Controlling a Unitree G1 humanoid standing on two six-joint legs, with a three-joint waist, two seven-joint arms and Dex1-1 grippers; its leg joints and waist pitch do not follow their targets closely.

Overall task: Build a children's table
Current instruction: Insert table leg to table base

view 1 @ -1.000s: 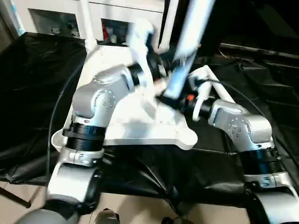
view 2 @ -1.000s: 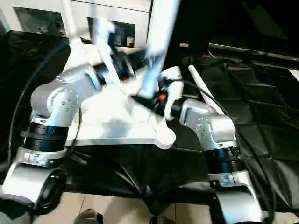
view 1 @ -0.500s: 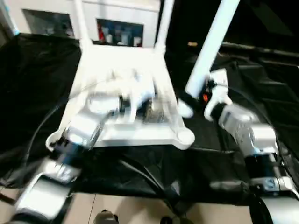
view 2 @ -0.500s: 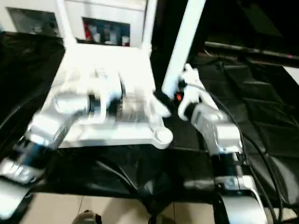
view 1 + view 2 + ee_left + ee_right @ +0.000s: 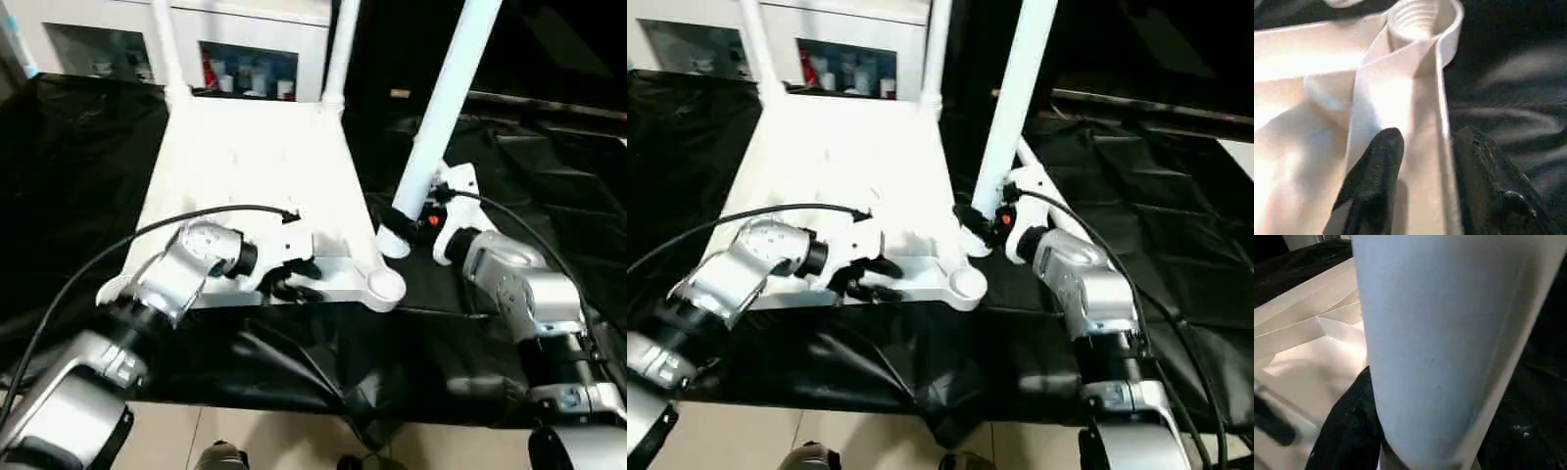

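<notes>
the tabletop (image 5: 255,166) lies upside down on the black cloth (image 5: 69,166) in the centre of the head views, ribbed underside up. two legs stand upright in its far corner sockets: far left leg (image 5: 165,44) and far right leg (image 5: 340,49), both running out of the upper edge of the frame. the near right corner socket (image 5: 384,285) is empty; it sits lower centre, just right of the left gripper.

the left gripper (image 5: 291,279) is at the near edge of the tabletop, lower centre of the frame. its two black fingers (image 5: 1376,166) are partly apart and straddle the raised rim wall of the tabletop, one finger inside the rim, the other outside over the cloth. in the left wrist view the rim runs between the fingers toward the empty threaded socket (image 5: 1413,19). whether the fingers press on the rim or merely bracket it cannot be told.

the right gripper (image 5: 400,223) is right of centre, just beside the right edge of the tabletop. its fingers are closed around the lower end of a third leg (image 5: 446,108), which rises tilted toward the upper right of the frame. the lower end of this leg is just beyond the near right socket, not seated in it. in the right wrist view the held leg (image 5: 1449,347) stands close before the camera with one black finger (image 5: 1352,431) against it.

white cabinets (image 5: 245,39) stand behind the cloth along the upper edge.
</notes>
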